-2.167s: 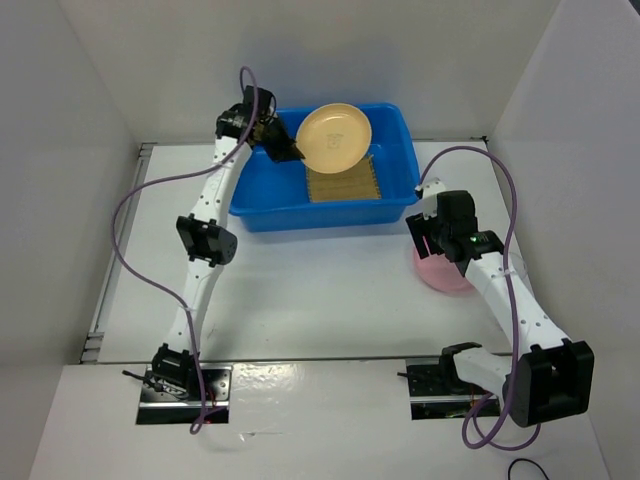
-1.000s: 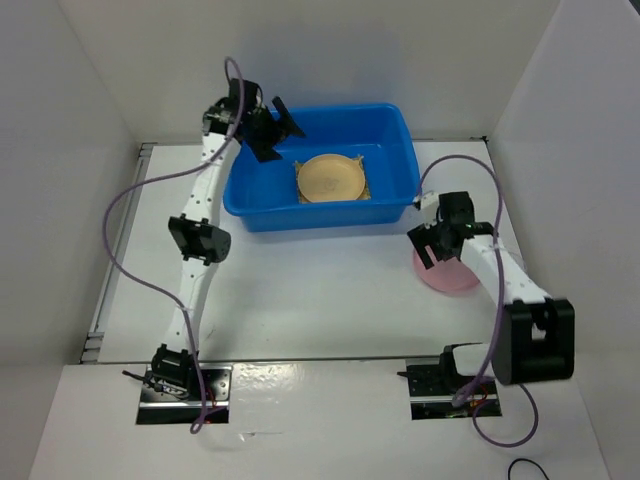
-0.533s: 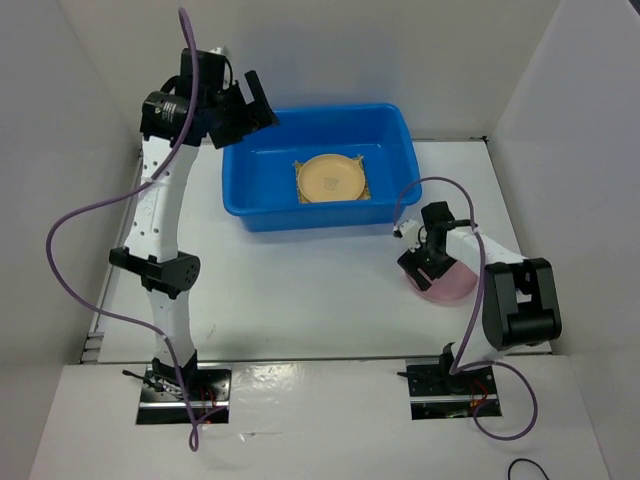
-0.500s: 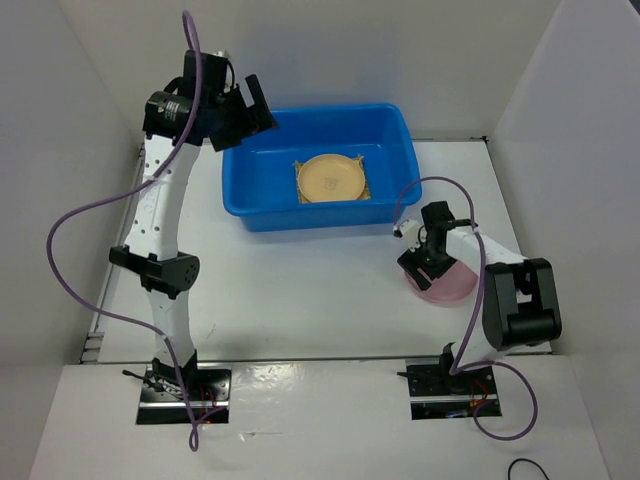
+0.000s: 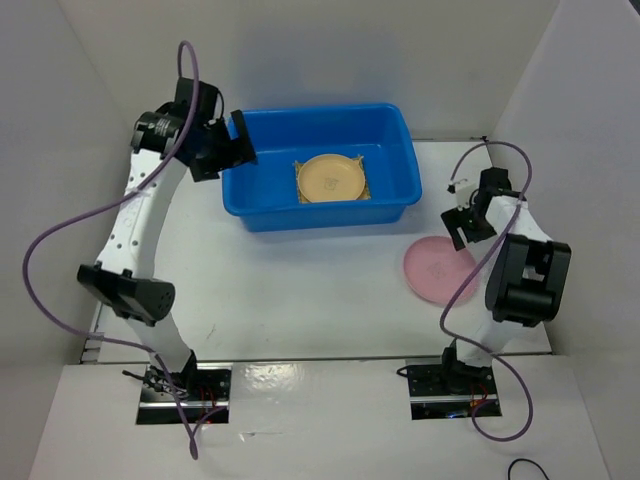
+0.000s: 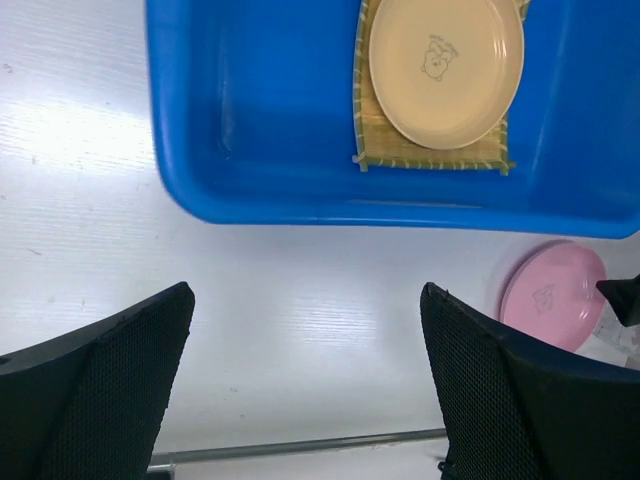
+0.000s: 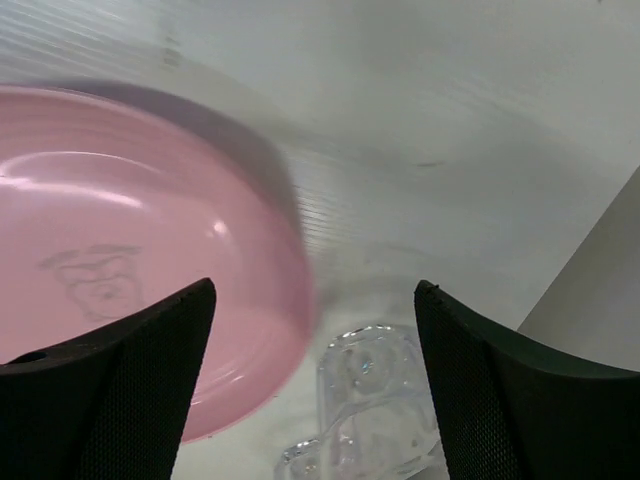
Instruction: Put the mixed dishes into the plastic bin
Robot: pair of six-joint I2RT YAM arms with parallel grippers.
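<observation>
A bright blue plastic bin (image 5: 320,215) sits at the middle of the worktop's (image 5: 300,290) far edge. Inside it, 1 tan plate (image 5: 332,180) rests on a square woven mat (image 6: 440,160). A pink plate (image 5: 436,270) lies on the worktop toward the right edge, in front of the bin's near right corner. The left gripper (image 5: 232,150) hovers by the bin's left end, fingers spread wide, holding nothing. The right gripper (image 7: 312,290) hangs low just beyond the pink plate, its 2 fingers spread. Between them a clear glass cup (image 7: 372,395), blurred and possibly on its side, sits just beside the plate's rim.
</observation>
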